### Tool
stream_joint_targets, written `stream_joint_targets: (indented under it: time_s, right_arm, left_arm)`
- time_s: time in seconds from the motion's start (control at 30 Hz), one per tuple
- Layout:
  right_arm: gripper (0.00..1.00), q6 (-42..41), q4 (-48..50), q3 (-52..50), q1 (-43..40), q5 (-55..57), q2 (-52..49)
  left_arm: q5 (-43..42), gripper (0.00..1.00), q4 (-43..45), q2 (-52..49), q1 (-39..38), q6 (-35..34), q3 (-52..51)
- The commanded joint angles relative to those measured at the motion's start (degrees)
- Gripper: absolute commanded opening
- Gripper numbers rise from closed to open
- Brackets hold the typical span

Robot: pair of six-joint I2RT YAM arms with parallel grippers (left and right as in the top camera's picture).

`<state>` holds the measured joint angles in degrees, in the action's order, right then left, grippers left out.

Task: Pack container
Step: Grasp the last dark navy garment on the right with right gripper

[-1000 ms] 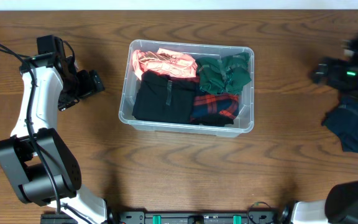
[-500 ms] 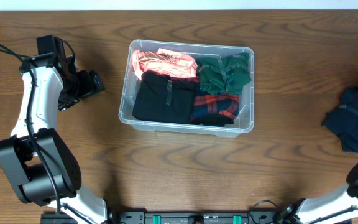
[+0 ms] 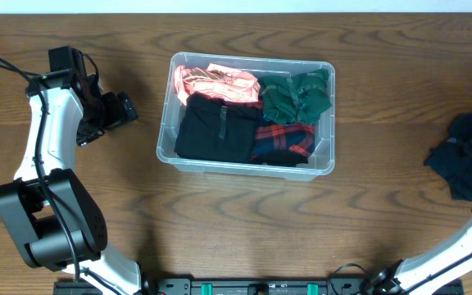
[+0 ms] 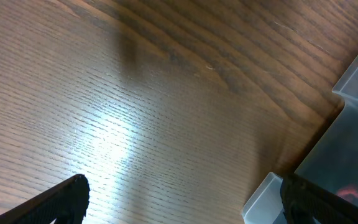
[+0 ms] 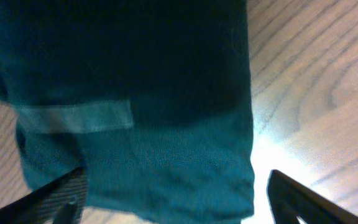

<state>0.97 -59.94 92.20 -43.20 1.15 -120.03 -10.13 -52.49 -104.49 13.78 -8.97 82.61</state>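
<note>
On the table (image 3: 244,229), container (image 3: 163,135), left gripper (image 4: 184,183) spread beside it, right gripper (image 5: 176,177) spread, well apart

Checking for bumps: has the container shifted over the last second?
No. The container sits in the same place against the wood grain of the table.
</note>
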Motion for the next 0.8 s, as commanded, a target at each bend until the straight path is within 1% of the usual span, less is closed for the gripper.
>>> stream_joint_targets:
  time_s: [0.0,0.07,0.17,0.27,0.47,0.53,0.57,0.63,0.67,0.7,0.77]
  right_arm:
    - [0.81,0.9,0.9,-0.2,-0.1,-0.1,-1.0]
    - [0.72,0.9,1.4,-0.2,-0.1,-0.1,-1.1]
    - [0.63,0.9,1.9,-0.3,-0.1,-0.1,-1.2]
    - [0.59,1.1,2.8,-1.5,-0.1,-0.2,-1.2]
    - [0.57,1.2,7.1,-7.2,-0.1,-0.7,-1.2]
    - [0.54,1.2,8.1,-8.5,0.0,-1.0,-1.2]
    - [0.43,1.2,8.3,-8.8,0.1,-1.0,-1.2]
    - [0.13,1.2,8.3,-8.9,0.2,-1.0,-1.2]
    - [0.02,0.7,8.3,-8.9,0.2,-1.0,-1.2]
    - [0.01,0.3,8.2,-8.9,0.2,-1.0,-1.2]
    - [0.01,-0.3,8.1,-8.9,0.2,-1.0,-1.2]
  left_arm:
    - [0.3,0.98,-0.1,-0.1,0.2,0.3,-0.3]
    - [0.3,0.98,-0.1,-0.1,0.2,0.3,-0.3]
    - [0.3,0.98,-0.1,-0.1,0.2,0.3,-0.3]
    - [0.3,0.98,-0.1,-0.1,0.2,0.3,-0.3]
    - [0.3,0.98,-0.1,-0.1,0.2,0.3,-0.3]
    - [0.3,0.98,-0.1,-0.1,0.2,0.3,-0.3]
    - [0.3,0.98,-0.1,-0.1,0.2,0.3,-0.3]
    - [0.3,0.98,-0.1,-0.1,0.2,0.3,-0.3]
    - [0.3,0.98,-0.1,-0.1,0.2,0.3,-0.3]
    - [0.3,0.98,-0.1,-0.1,0.2,0.3,-0.3]
    - [0.3,0.98,-0.1,-0.1,0.2,0.3,-0.3]
